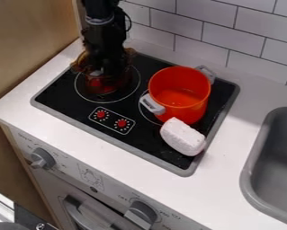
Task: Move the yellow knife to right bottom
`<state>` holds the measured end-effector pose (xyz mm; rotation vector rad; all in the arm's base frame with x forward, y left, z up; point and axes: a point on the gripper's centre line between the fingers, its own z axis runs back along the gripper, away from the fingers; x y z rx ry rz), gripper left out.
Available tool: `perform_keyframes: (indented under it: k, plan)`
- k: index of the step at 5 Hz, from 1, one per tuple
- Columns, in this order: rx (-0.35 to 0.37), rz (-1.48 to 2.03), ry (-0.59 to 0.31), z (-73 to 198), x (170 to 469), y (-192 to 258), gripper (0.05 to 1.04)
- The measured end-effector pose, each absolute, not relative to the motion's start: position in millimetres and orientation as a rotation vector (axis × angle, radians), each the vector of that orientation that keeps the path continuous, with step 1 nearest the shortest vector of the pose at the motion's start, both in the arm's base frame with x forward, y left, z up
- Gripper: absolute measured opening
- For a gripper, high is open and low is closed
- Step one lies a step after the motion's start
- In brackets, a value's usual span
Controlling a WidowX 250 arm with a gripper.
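My black gripper [109, 74] hangs at the upper left of the camera view, over the stove's left burner. Around its lower end is a see-through amber-brown vessel [82, 63], with something red [95, 83] low down near the burner. The arm and the dark stovetop behind it hide much of this spot, and I cannot tell whether the gripper touches anything there.
An orange-red pot [180, 92] with grey handles stands on the right burner. A white block-like thing [182, 137] lies at the stove's lower right, close against the pot. A grey sink [250, 168] is set into the white counter [226, 179] at right; a tiled wall [211, 36] rises behind.
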<state>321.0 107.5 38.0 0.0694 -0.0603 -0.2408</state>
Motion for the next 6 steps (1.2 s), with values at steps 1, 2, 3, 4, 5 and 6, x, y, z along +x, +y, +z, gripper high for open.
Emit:
perform_keyframes:
  k: [1, 2, 3, 4, 5, 6]
  plan:
    - [0.076, -0.227, -0.038, 55.0, 313.9, 107.9, 0.317]
    - [0.079, -0.215, -0.013, 68.2, 310.5, 105.3, 0.317]
    - [0.084, -0.201, 0.012, 77.9, 307.7, 101.7, 0.317]
    - [0.080, -0.188, 0.042, 97.4, 297.1, 96.0, 0.317]
    - [0.050, -0.148, 0.036, 107.7, 285.1, 83.9, 0.317]
    - [0.045, -0.117, 0.022, 101.5, 267.1, 61.5, 0.317]
